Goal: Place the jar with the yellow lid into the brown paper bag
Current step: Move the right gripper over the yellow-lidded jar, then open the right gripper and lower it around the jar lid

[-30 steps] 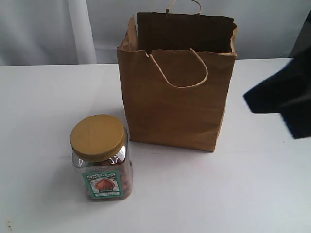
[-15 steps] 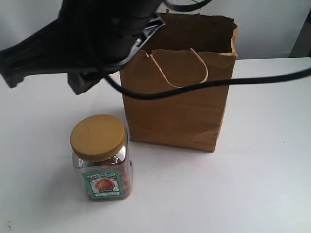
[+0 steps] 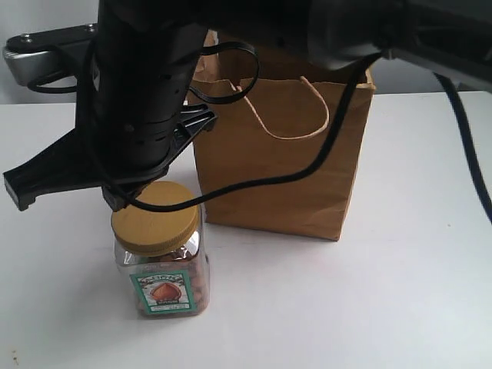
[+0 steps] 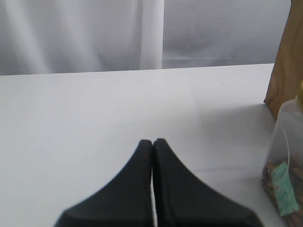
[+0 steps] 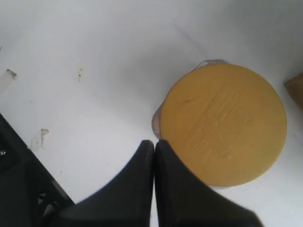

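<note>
The yellow-lidded jar [image 3: 160, 257] stands upright on the white table, left of and in front of the brown paper bag [image 3: 280, 150], which stands open-topped. My right arm [image 3: 142, 115] reaches across from the right and hangs over the jar, hiding the bag's upper left. The right gripper [image 5: 154, 142] is shut, and its tips sit just above the edge of the yellow lid [image 5: 222, 124], holding nothing. My left gripper [image 4: 152, 141] is shut and empty, low over the table, with the jar [image 4: 286, 165] off to one side.
A black cable [image 3: 323, 154] from the right arm drapes across the bag's front. The bag's cord handle [image 3: 296, 115] hangs down its front face. A grey arm part [image 3: 38, 50] shows at the upper left. White table [image 3: 369, 292] extends to the front and right; a curtain hangs behind.
The right arm swept in from the right edge, across the bag, and came down over the jar's lid. The jar and the bag have not moved.
</note>
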`<state>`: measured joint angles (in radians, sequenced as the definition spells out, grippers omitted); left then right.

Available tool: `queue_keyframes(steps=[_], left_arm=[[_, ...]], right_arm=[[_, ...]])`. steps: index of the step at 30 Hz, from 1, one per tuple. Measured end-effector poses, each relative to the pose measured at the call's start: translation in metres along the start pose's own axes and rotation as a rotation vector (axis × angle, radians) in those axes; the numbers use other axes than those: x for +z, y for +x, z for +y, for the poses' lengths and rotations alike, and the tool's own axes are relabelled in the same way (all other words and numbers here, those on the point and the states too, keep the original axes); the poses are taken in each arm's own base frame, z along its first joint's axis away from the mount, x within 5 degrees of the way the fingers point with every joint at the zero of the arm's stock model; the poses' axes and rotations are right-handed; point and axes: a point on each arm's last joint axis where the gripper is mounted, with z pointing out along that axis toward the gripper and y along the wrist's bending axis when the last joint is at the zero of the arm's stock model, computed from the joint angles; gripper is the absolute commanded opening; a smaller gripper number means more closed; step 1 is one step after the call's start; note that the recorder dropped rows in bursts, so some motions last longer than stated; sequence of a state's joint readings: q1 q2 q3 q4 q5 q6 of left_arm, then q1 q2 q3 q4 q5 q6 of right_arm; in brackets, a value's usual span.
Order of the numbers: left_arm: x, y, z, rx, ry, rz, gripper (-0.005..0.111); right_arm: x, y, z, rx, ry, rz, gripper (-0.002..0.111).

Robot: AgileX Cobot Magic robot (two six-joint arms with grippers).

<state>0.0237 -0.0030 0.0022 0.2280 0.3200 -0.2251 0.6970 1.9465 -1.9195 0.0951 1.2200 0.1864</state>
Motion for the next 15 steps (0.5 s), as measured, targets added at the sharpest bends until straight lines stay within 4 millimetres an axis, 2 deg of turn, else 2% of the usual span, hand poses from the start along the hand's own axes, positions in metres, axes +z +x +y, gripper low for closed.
queue_keyframes(steps=[3,5,8,15], left_arm=[[0.0,0.0,0.0,0.0,0.0,0.0,0.001],[0.0,0.0,0.0,0.0,0.0,0.0,0.001],[0.0,0.0,0.0,0.0,0.0,0.0,0.001],[0.0,0.0,0.0,0.0,0.0,0.0,0.001]], right_arm=[[-0.0009,-0.0007,-0.0005,-0.003,0.007,-0.005,0.001],[-0.0009,-0.0008,-0.0012,-0.006,0.015,-0.006,0.007],[-0.0009,-0.001,-0.0024,-0.011,0.028,-0.009,0.025],[-0.001,-0.0013,-0.0037,-0.011,0.042,-0.012,0.079]])
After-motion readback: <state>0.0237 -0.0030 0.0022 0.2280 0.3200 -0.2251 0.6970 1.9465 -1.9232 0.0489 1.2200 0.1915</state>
